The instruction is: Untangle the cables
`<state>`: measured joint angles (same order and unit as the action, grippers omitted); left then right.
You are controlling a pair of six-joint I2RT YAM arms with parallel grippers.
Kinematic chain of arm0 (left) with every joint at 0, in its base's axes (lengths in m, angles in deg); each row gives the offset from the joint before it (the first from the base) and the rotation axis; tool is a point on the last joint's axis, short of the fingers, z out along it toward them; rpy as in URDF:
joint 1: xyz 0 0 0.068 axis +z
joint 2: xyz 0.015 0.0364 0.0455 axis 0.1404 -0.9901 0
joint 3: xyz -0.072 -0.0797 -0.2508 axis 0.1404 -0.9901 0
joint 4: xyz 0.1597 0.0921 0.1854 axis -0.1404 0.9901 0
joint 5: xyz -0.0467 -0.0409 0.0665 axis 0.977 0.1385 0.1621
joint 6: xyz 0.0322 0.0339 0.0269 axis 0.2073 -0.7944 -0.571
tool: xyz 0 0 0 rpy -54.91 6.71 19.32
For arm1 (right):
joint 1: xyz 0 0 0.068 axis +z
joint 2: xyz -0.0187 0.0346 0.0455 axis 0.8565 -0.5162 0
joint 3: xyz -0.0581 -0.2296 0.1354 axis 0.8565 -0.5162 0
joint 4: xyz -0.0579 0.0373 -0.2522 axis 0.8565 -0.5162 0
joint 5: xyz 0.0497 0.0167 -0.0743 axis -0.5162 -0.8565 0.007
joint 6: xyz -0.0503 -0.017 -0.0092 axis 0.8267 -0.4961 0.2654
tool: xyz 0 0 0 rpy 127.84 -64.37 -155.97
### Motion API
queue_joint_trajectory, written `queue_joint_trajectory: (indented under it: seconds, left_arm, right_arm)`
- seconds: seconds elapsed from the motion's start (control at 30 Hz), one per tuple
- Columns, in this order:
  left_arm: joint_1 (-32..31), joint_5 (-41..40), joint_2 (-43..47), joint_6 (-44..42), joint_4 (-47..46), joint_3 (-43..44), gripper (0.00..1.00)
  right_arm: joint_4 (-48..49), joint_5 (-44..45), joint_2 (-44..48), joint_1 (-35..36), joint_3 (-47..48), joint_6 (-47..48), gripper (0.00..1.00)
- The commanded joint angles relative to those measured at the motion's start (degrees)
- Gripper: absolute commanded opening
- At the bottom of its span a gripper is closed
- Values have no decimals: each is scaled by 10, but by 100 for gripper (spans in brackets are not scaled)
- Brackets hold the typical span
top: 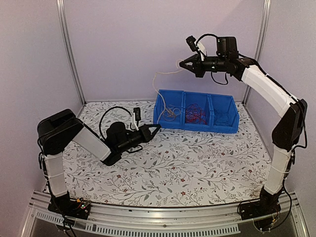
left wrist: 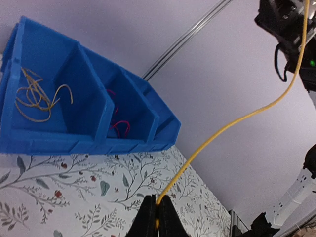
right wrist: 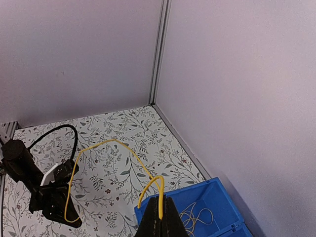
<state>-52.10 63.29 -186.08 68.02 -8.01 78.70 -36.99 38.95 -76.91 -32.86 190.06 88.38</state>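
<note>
One yellow cable (top: pixel 156 79) hangs in a long arc between my two grippers. My right gripper (top: pixel 182 64) is raised high above the blue bin (top: pixel 197 126) and is shut on one end of the cable (right wrist: pixel 98 145). My left gripper (top: pixel 157 128) is low over the table at the bin's front left corner. It is shut on the other end (left wrist: pixel 222 129), which runs up between its fingertips (left wrist: pixel 157 197). Loose yellow cables (left wrist: pixel 34 96) lie in the bin's left compartment, and red cables (top: pixel 196 113) lie in the middle one.
The three-compartment bin (left wrist: pixel 74 144) stands at the back of the floral table, close to the rear wall. Walls with metal corner posts (top: pixel 69 49) close in the back and sides. The left arm's thick black cable (top: pixel 106 118) loops over the table.
</note>
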Motion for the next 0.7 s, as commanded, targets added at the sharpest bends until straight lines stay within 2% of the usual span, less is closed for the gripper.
queue_joint_trajectory:
  seconds: [0.0, 0.27, 0.33, 0.4, 0.47, 0.53, 0.57, 0.67]
  left_arm:
    - [23, 7, 44, -64, 121, 104, 0]
    - [65, -9, -47, -71, 307, 342, 0]
    - [77, -1, -88, -64, 360, 405, 0]
    - [93, 41, -140, -66, 421, 483, 0]
    - [105, 67, -183, -78, 456, 554, 0]
    - [108, 76, -205, -95, 476, 586, 0]
    - [108, 79, -210, -101, 479, 595, 0]
    - [109, 92, -223, -107, 488, 620, 0]
  right_arm:
    - [36, 22, -63, -4, -10, -10, 0]
    - [60, 79, -189, -5, 20, -7, 2]
    - [57, 92, -217, -7, 37, -7, 15]
    - [47, 87, -241, -13, 49, -12, 23]
    - [44, 70, -244, -23, 41, -27, 38]
    - [47, 56, -228, -30, 17, -35, 53]
    - [46, 48, -216, -32, 5, -31, 58]
    - [34, 31, -175, -40, -24, -18, 64]
